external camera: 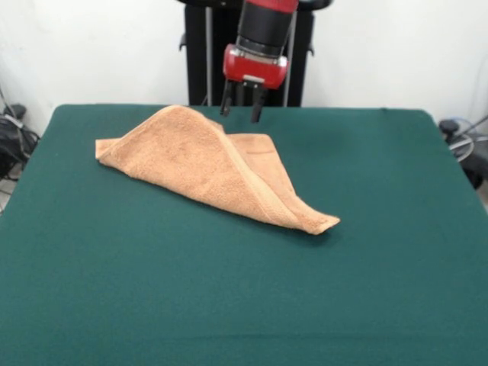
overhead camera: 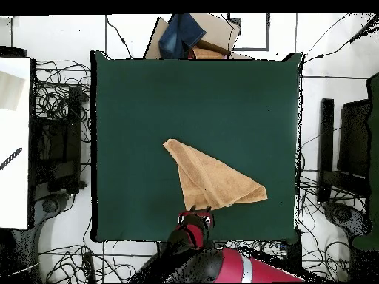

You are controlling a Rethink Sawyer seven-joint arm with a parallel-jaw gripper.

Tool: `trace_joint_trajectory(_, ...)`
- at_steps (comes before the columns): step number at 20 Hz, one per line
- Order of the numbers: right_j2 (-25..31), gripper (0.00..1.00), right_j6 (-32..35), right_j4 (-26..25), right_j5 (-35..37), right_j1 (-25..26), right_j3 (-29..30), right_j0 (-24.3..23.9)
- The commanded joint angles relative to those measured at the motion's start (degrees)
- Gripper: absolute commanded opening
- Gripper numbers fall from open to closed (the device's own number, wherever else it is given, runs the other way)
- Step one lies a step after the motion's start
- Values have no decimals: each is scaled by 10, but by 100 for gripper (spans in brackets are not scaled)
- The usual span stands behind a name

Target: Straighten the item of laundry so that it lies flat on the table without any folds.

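The pincer (external camera: pixel 243 112) hangs spread and empty above the towel's (external camera: pixel 206 164) far edge. If it bites both layers there, the fold could just drag along instead of opening. The peach towel lies folded over into a rough triangle, slightly humped, near the middle of the green tabletop (external camera: pixel 229 305).

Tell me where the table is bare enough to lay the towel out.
The table is bare between the towel and the camera-side edge in the front view, and along both side edges. It is crowded only at the robot's edge, where the open gripper hangs beside the towel.
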Motion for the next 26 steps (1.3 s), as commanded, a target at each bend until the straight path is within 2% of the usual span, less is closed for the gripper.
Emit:
trace_joint_trajectory(1, 33, 100, 176, -1, 5, 61, -119, -22)
trace_joint_trajectory(10, 37, 100, 224, -14, -80, 58, -109, -12)
trace_joint_trajectory(16, 37, 100, 218, 27, -67, 60, -102, 7)
trace_joint_trajectory(20, 39, 100, 202, 30, -28, 63, -105, -4)
trace_joint_trajectory(26, 21, 100, 197, 52, -42, 72, -100, 22)
